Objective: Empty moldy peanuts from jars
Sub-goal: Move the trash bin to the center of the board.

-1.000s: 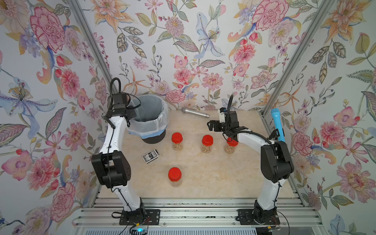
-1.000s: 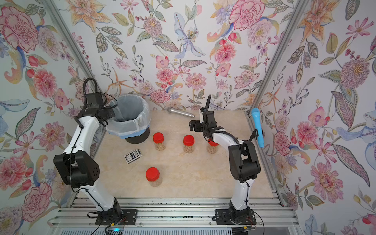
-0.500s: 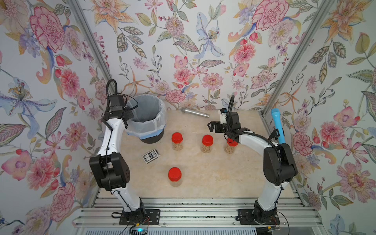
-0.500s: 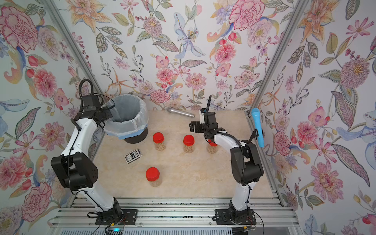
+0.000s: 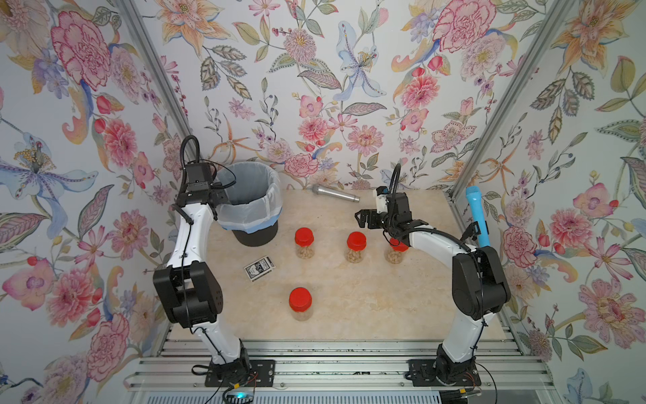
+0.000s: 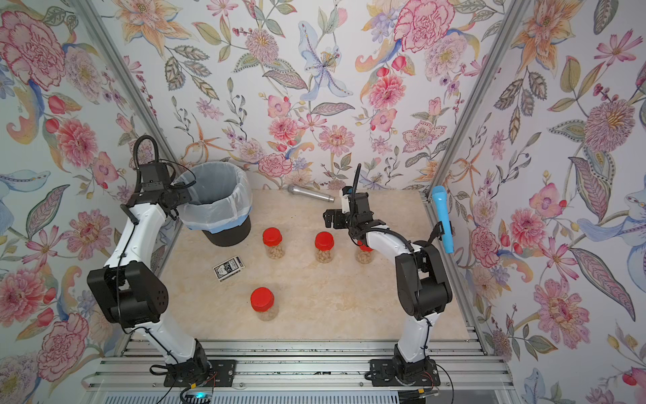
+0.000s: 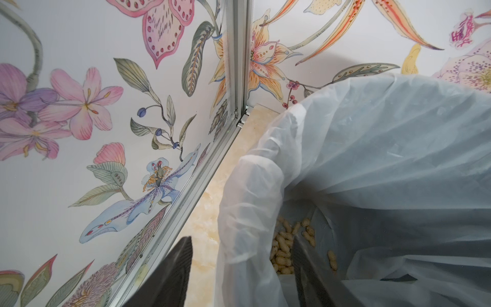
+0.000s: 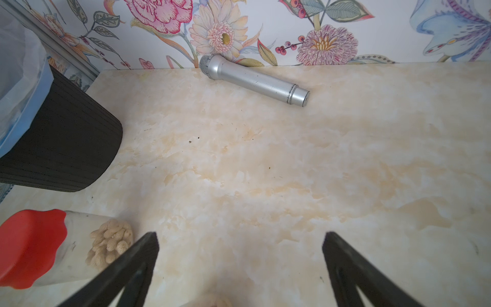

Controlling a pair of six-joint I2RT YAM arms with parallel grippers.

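- The left jaws are up at the rim of the bin (image 5: pixel 257 236), which stands back left on the table (image 5: pixel 367 307).
- In the left wrist view they stand partly apart and straddle the white bag (image 7: pixel 247 202) that lines the bin. One jaw is outside and one is inside. A gap shows on the outer side, so they clamp nothing.
- Down inside the bag lies a small heap of peanuts (image 7: pixel 283 249).
- The right jaws are spread wide and hold nothing. Only bare table and, at the bottom edge, the end of a jar show between them in the right wrist view.
- In both top views they hang just behind the row of jars, near the middle one.
- Three jars stand upright in a row across the middle of the table (image 5: pixel 304 245) (image 5: pixel 356 248) (image 5: pixel 395 255). The right arm covers part of the right-hand one.
- A fourth jar (image 5: pixel 300 306) stands alone nearer the front, well apart from the row.
- All four carry red lids (image 6: pixel 272 237), and pale peanuts fill the lower part of the three in the row.
- One jar shows close beside the right jaws in the wrist view (image 8: pixel 74 247), not touching them.
- A silver mic (image 5: pixel 335 193) lies by the back wall.
- A card box (image 5: pixel 259 268) lies flat between the bin and the lone jar.
- A blue tube (image 5: pixel 477 217) stands against the right wall.
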